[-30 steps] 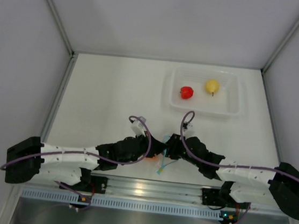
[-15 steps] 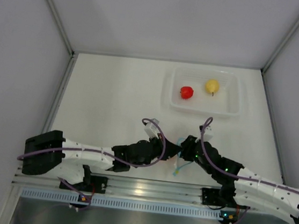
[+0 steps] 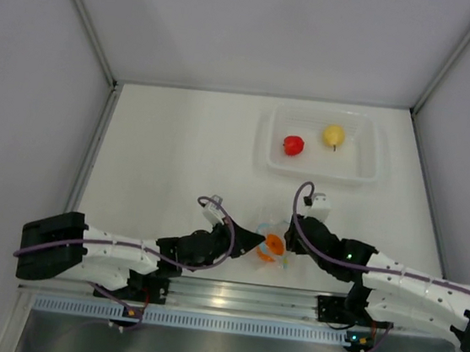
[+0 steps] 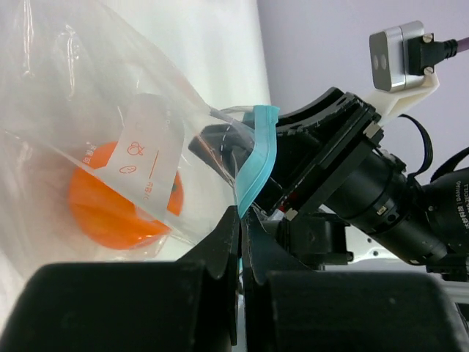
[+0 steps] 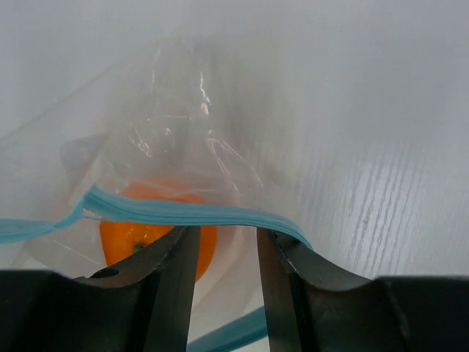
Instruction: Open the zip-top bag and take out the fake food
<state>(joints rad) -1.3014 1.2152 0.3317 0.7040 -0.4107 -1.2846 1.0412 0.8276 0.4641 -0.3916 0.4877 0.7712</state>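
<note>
White table (image 3: 178, 153) | left hand (image 4: 240, 214) pinching zip-top bag (image 4: 102, 73) strip | right hand (image 5: 226, 240) part-spread at mouth | orange fruit (image 4: 99, 213) inside

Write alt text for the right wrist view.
An orange fake fruit lies inside the clear zip-top bag, just behind its blue zip strip. The right gripper, jaws apart, is at the bag's mouth, with the white table beyond.

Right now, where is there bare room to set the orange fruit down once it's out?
Bare table from the left wall across to the tray; also tray floor right of the yellow fruit. Crowded: the near edge around the bag.
</note>
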